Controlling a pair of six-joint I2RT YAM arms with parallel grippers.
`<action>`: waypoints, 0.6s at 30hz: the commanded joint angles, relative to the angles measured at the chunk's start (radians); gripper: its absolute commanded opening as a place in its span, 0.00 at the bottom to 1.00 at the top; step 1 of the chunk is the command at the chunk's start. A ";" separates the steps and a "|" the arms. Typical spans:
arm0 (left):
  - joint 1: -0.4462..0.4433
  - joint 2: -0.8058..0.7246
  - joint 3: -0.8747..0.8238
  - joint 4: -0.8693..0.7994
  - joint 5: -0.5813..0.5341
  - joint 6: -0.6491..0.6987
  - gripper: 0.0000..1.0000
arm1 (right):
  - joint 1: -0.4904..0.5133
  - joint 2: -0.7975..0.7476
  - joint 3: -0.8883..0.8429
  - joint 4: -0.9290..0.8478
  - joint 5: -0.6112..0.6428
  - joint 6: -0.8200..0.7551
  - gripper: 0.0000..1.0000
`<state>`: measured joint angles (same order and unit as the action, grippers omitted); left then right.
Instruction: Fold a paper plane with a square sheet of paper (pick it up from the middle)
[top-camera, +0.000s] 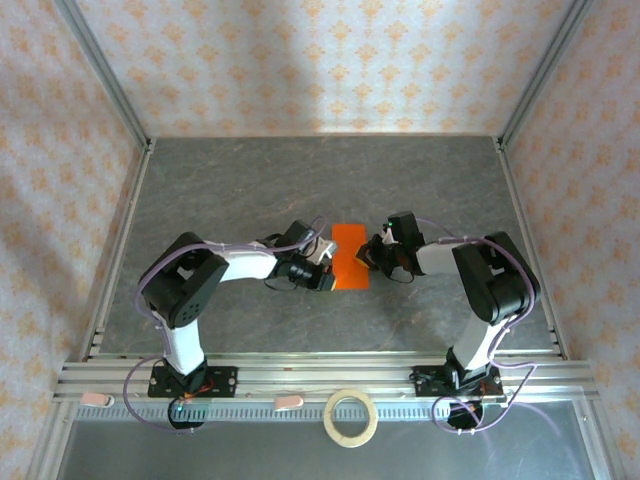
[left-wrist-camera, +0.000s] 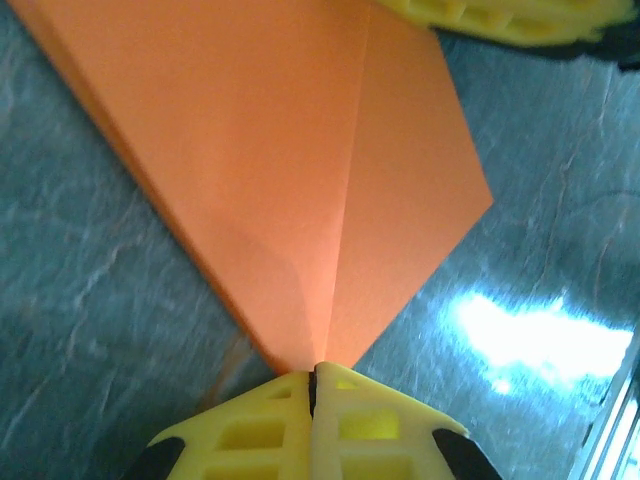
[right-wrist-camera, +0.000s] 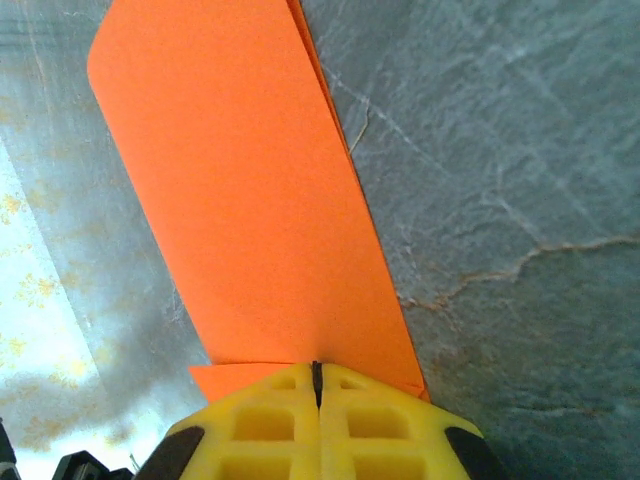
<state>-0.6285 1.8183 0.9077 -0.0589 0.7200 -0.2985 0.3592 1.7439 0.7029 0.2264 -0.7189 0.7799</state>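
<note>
The orange paper (top-camera: 350, 262) lies flat on the grey table (top-camera: 300, 190) between my two grippers, folded into a long shape. In the left wrist view the paper (left-wrist-camera: 300, 150) shows a centre crease and narrows to a point that ends right at my left gripper (left-wrist-camera: 314, 375), whose yellow fingers are shut with their tips on that point. My right gripper (right-wrist-camera: 317, 368) is also shut, its tips resting on the edge of the paper's (right-wrist-camera: 250, 180) long folded strip. From above, the left gripper (top-camera: 328, 275) and right gripper (top-camera: 372, 255) face each other across the paper.
A pale tape ring (top-camera: 351, 417) lies on the near ledge in front of the arm bases. Metal frame rails (top-camera: 300, 375) border the table, with patterned walls behind. The right gripper's yellow fingers (left-wrist-camera: 500, 15) show at the top of the left wrist view.
</note>
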 joint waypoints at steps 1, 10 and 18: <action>-0.008 -0.050 -0.018 -0.093 -0.029 0.060 0.04 | -0.017 0.050 -0.034 -0.115 0.104 -0.022 0.00; -0.010 -0.103 -0.004 0.145 0.028 -0.114 0.00 | -0.017 0.051 -0.034 -0.119 0.103 -0.025 0.00; -0.042 0.044 0.082 0.097 0.058 -0.085 0.02 | -0.018 0.049 -0.031 -0.124 0.100 -0.030 0.00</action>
<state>-0.6559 1.8278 0.9730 0.0536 0.7589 -0.3946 0.3569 1.7439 0.7029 0.2264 -0.7189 0.7719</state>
